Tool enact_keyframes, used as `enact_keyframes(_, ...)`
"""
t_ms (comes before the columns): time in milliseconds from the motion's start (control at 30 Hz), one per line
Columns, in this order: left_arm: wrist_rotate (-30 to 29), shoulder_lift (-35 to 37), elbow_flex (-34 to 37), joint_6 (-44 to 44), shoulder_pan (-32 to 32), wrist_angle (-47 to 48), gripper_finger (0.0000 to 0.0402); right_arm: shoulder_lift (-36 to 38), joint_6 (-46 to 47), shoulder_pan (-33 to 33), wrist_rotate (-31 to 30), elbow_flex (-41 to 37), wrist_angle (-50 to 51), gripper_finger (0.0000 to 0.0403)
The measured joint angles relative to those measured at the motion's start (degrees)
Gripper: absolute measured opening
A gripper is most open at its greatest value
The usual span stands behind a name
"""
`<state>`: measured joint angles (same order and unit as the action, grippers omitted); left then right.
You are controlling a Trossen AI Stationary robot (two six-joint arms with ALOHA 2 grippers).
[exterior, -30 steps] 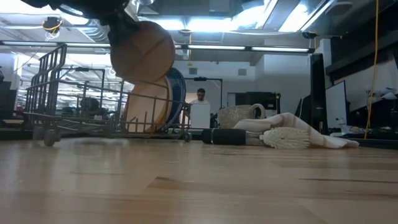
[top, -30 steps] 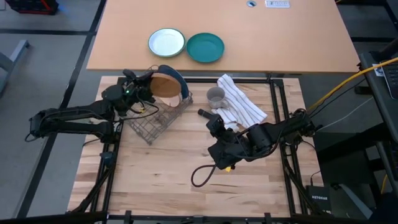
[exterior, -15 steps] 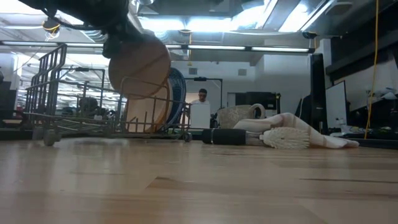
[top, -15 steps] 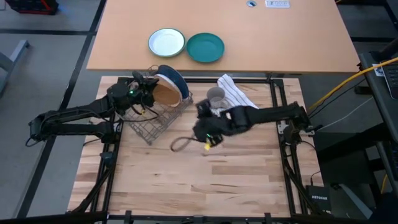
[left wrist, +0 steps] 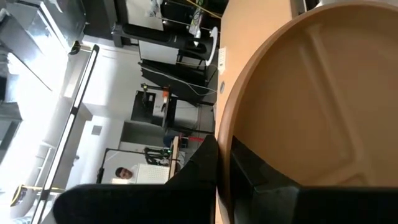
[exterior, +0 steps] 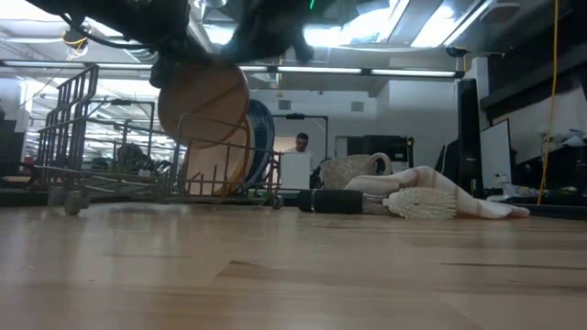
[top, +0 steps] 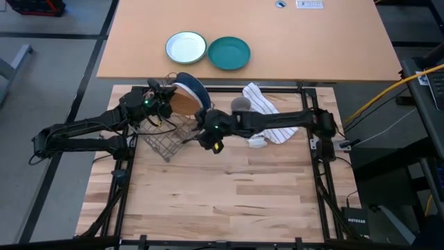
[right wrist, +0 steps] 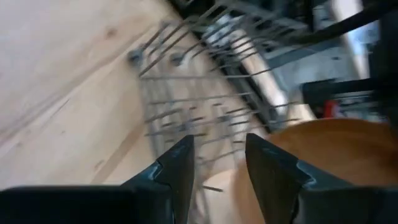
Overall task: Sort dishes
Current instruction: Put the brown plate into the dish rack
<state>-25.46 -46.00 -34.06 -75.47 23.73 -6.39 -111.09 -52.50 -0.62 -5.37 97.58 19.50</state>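
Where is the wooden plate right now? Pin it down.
In the high view the wooden plate is in the air above the wire rack at the table's back left, held by the left gripper, just before the dark blue plate.

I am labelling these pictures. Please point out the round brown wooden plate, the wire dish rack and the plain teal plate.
round brown wooden plate (exterior: 204, 108), low view, its face.
wire dish rack (top: 166, 142), high view, its base grid.
plain teal plate (top: 229, 53), high view, its centre.

Right gripper (top: 201, 133) now beside the rack (top: 168, 137); wooden plate (top: 182, 103) lower.
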Motion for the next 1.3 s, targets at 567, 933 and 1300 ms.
enact_keyframes(567, 0.0, 0.0, 0.0, 1.6, 0.0, 3.5, 0.0002, -10.1, -11.3, -3.7, 0.8, -0.1, -8.5, 0.0147)
enact_keyframes(933, 0.0, 0.0, 0.0, 2.5, -0.1, 4.5, 0.0002, -11.4, -12.9, -4.5, 5.5, 0.0, -10.4, 0.0147)
enact_keyframes(1300, 0.0, 0.0, 0.0, 2.4, -0.1, 4.5, 0.0002, -13.8, -12.6, -4.7, 4.8, 0.1, -11.3, 0.0069)
